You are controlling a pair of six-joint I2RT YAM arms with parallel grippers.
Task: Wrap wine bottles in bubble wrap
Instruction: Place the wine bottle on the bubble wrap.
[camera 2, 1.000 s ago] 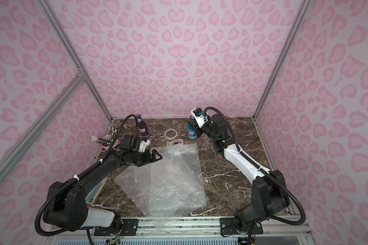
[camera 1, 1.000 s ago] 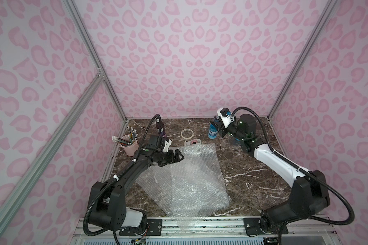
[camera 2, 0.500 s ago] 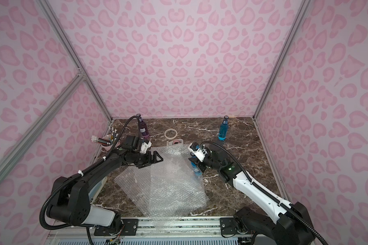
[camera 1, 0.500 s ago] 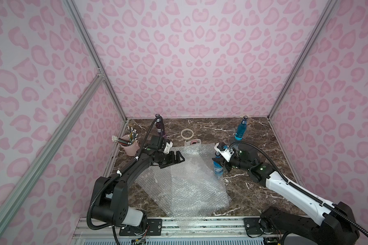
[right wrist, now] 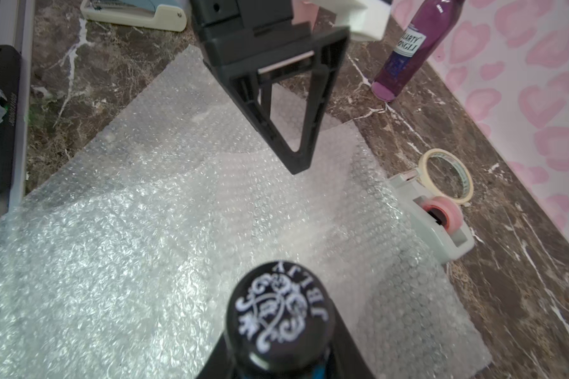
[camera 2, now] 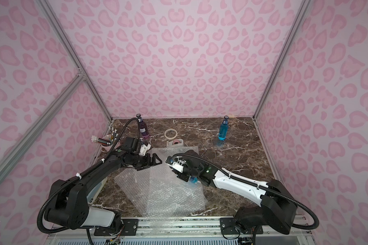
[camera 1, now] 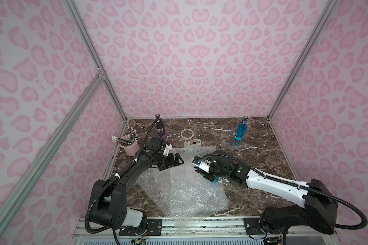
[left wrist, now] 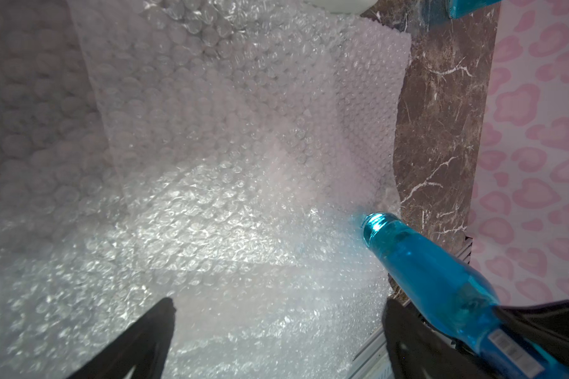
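Clamps blue bottle (camera 1: 216,179) in right gripper (camera 1: 208,177) over bubble wrap (camera 1: 185,191), 3 o'clock edge. Hovers left gripper (camera 1: 177,161), fingers wide apart, at 10 o'clock. Shows second blue bottle (camera 1: 240,131) upright at 1 o'clock, purple bottle (camera 1: 160,129) at 11.

Top views overlook the bubble wrap (camera 1: 189,195); wrist views sit close.
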